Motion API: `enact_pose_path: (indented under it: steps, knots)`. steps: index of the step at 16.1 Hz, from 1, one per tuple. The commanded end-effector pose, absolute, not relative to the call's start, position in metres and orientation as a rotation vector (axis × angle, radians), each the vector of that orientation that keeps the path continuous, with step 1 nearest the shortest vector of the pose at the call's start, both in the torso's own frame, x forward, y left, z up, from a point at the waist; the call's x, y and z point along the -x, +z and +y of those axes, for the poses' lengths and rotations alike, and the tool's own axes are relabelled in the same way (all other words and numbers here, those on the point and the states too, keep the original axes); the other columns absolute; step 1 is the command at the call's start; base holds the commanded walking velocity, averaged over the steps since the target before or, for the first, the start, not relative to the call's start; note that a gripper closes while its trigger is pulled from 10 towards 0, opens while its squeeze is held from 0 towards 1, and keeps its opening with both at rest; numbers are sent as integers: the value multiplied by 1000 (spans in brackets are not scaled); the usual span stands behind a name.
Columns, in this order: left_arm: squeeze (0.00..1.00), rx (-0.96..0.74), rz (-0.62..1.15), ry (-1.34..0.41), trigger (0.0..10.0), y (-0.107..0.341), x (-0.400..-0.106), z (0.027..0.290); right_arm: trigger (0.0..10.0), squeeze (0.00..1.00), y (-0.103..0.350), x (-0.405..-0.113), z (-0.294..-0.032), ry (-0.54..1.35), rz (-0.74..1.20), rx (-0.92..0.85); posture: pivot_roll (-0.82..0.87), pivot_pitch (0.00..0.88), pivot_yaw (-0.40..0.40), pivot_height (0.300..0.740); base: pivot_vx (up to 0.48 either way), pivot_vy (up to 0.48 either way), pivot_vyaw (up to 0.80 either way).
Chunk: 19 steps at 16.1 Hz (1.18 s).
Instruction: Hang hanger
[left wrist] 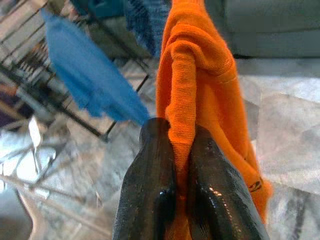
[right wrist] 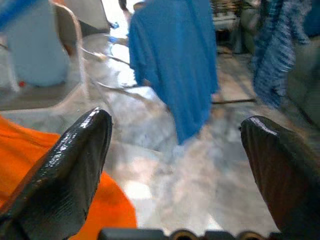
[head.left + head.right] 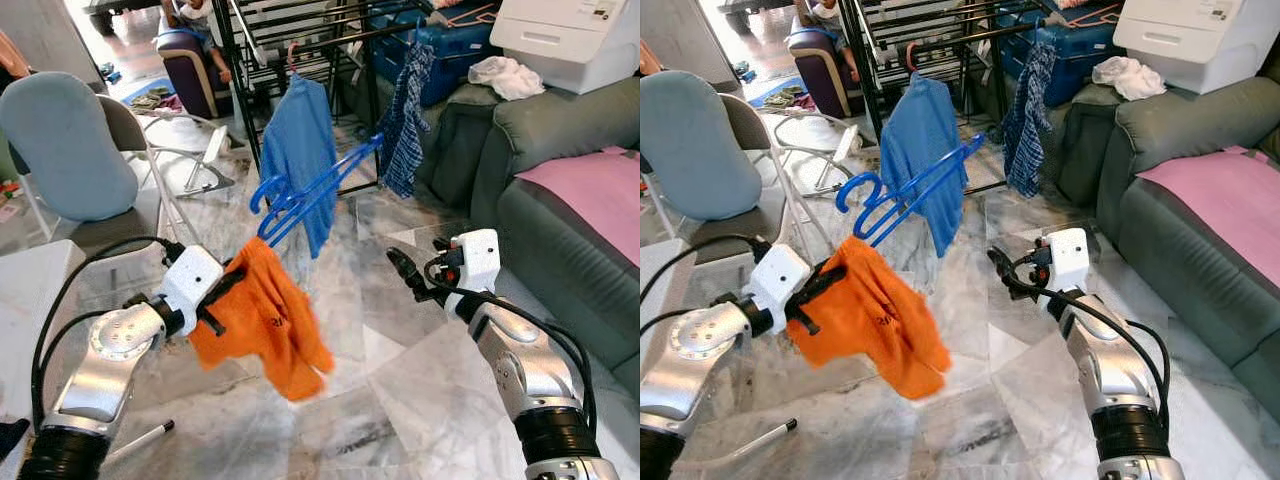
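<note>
Left gripper (image 1: 175, 165): fingers pinched tight on a fold of the orange shirt (image 3: 270, 320), which droops below it.
Blue hanger (image 3: 315, 190): sticks up out of the shirt's top, just above the left gripper, hook toward the drying rack (image 3: 300, 30), not on it.
Right gripper (image 2: 175, 150): fingers spread wide, holding nothing, off to the shirt's right.
Writing: small dark print on the shirt, too blurry to read.
Rack: blue shirt (image 3: 300, 140) and plaid cloth (image 3: 405, 120) hanging there.

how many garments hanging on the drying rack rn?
2. A blue shirt hangs at the rack's front left; a dark plaid one hangs to its right. Others may be hidden behind. The orange garment is in the left pincer, not hung.
</note>
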State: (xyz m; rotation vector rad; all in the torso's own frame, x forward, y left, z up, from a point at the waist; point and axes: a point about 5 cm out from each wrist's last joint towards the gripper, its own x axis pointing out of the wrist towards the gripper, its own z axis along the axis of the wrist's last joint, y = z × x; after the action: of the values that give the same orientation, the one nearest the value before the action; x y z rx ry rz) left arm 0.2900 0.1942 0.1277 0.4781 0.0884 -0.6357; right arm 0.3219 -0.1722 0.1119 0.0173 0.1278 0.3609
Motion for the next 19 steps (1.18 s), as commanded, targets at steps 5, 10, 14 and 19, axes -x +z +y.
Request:
enact_pose_path:
  steps: [5, 10, 14, 19]
  knots:
    - [0, -682, -16, -861, 0, 146, -273, 185, 10000, 675, 110, -314, -155, 527, 183, 24, -67, 62, 97, 740, 0, 0, 0]
    - [0, -725, -83, -934, 0, 151, -271, 171, 10000, 0, 114, -310, -140, 669, 187, -36, -68, 67, 102, 740, 0, 0, 0]
    - [0, -681, -149, -944, 0, 161, -271, 154, 10000, 0, 121, -300, -127, 812, 167, -82, -68, 65, 102, 740, 0, 0, 0]
    - [0, -631, -214, -938, 0, 173, -271, 143, 10000, 0, 119, -292, -119, 896, 186, -76, -66, 59, 105, 740, 0, 0, 0]
